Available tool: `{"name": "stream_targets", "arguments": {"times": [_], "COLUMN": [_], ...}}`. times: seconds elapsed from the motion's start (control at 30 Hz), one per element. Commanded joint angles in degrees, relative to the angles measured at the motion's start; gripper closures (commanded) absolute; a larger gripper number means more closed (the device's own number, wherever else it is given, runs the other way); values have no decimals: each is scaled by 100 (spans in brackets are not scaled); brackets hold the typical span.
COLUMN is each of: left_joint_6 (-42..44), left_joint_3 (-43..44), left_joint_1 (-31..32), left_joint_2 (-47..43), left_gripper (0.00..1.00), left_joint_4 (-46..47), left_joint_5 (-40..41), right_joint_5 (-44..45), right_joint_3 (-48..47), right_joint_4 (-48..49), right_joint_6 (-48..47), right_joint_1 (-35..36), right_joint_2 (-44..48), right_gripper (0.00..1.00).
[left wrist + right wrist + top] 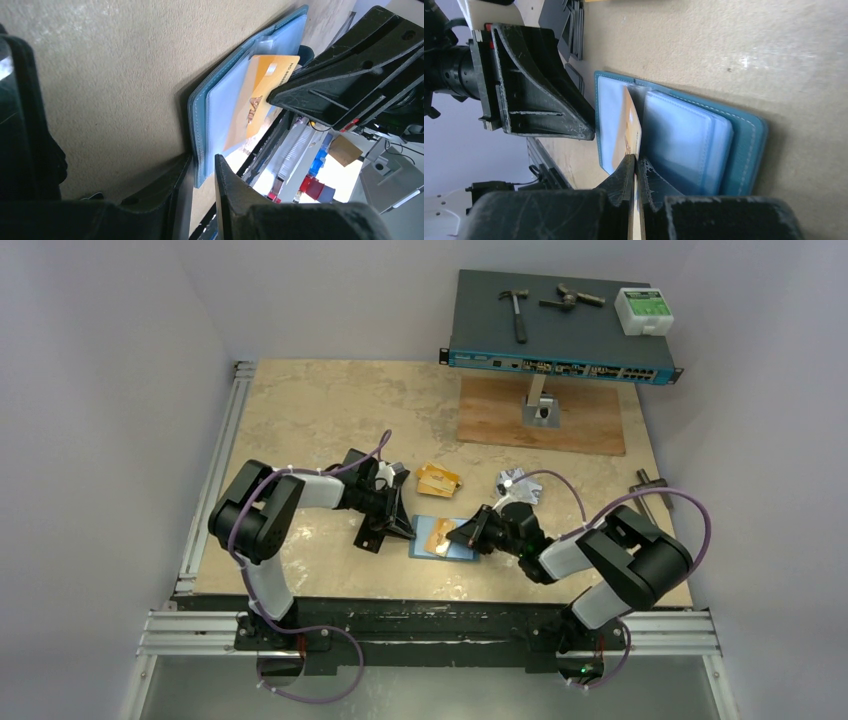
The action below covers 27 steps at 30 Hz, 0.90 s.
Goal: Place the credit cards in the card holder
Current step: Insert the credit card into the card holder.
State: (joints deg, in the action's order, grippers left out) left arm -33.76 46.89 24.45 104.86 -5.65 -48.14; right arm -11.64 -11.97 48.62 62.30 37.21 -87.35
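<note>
- Pinching the stiff, slick orange card (631, 125) by its rear edge, right gripper (636, 165) clamps tight.
- Left gripper (202, 165) seemingly nips the edge of the floppy card holder (215, 115).

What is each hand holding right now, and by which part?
The right hand pinches an orange card by one edge, over the open card holder. The left hand grips the holder's left edge.
</note>
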Motion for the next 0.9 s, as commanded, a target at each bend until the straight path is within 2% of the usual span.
{"name": "stream_targets", "arguments": {"times": [0.0,0.33,0.63,0.87], "left_joint_6": [122,121,107,81], "left_joint_3": [125,138,145,150], "left_joint_1": [25,25,25,19], "left_joint_2": [-264,-264,-291,-273], "left_gripper": [80,81,81,81], "left_joint_4": [-16,-27,-31,19], "left_joint_5": [7,4,-25,-81], "right_joint_5": [-411,-515,-653,-596], "right_joint_3": [-282,-376,-727,-991], "right_joint_4": [-316,-830,-682,-1054], "right_joint_6": [-354,-497,-559,-768], "right_joint_1": [26,26,16,23], "right_joint_2": [-312,-193,-651,-676], "right_gripper": [100,100,100,100]}}
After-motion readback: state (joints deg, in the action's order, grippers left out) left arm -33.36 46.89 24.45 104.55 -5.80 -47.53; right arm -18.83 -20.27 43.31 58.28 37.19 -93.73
